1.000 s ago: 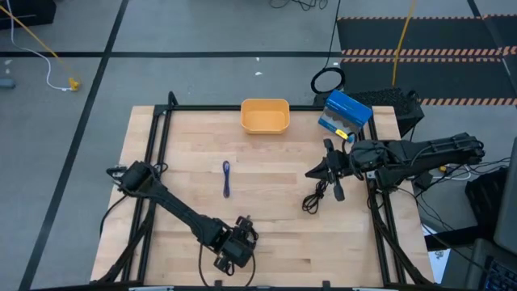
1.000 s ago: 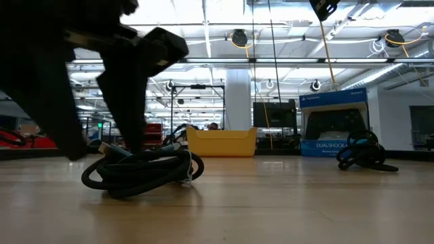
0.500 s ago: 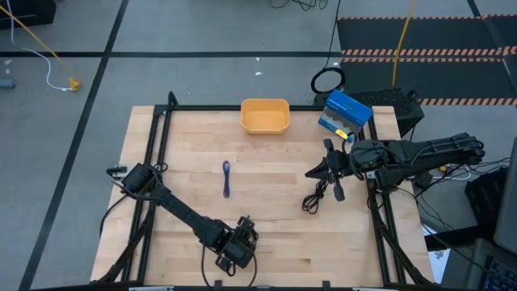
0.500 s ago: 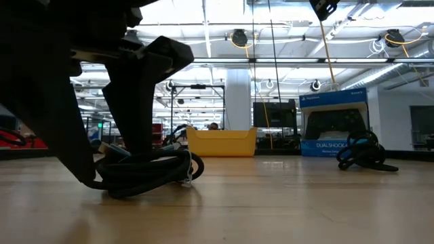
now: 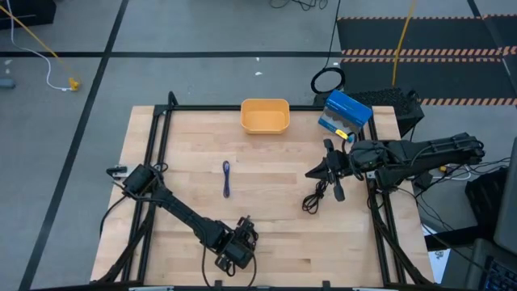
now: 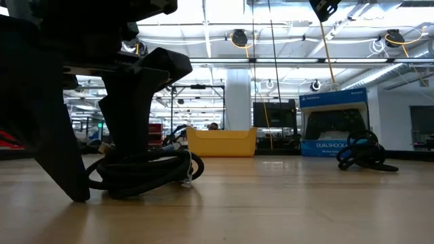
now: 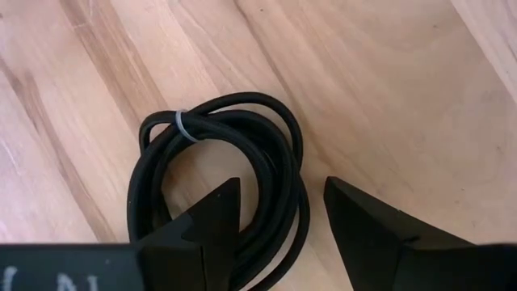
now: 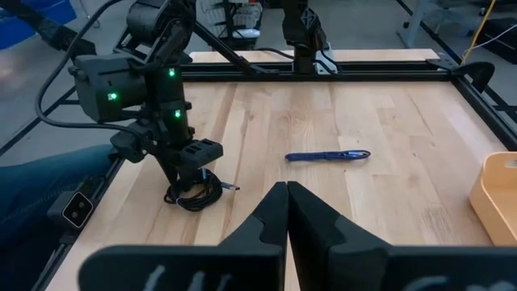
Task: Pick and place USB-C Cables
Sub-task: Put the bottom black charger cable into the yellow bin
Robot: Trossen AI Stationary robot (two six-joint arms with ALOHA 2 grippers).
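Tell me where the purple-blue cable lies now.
In the high view, the purple-blue cable lies alone on the table's left-centre, below the yellow bin.

Wood table (image 5: pixel 275 234): cables (image 5: pixel 226 178), yellow bin (image 5: pixel 265 115), blue box (image 5: pixel 347 113).

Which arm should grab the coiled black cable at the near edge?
Left. Its gripper is open right over that black coiled cable, fingers straddling the coil. The right gripper is shut, across the table.

coiled cable (image 7: pixel 226 186) under left gripper (image 7: pixel 283 218) near table's (image 5: pixel 275 234) front edge
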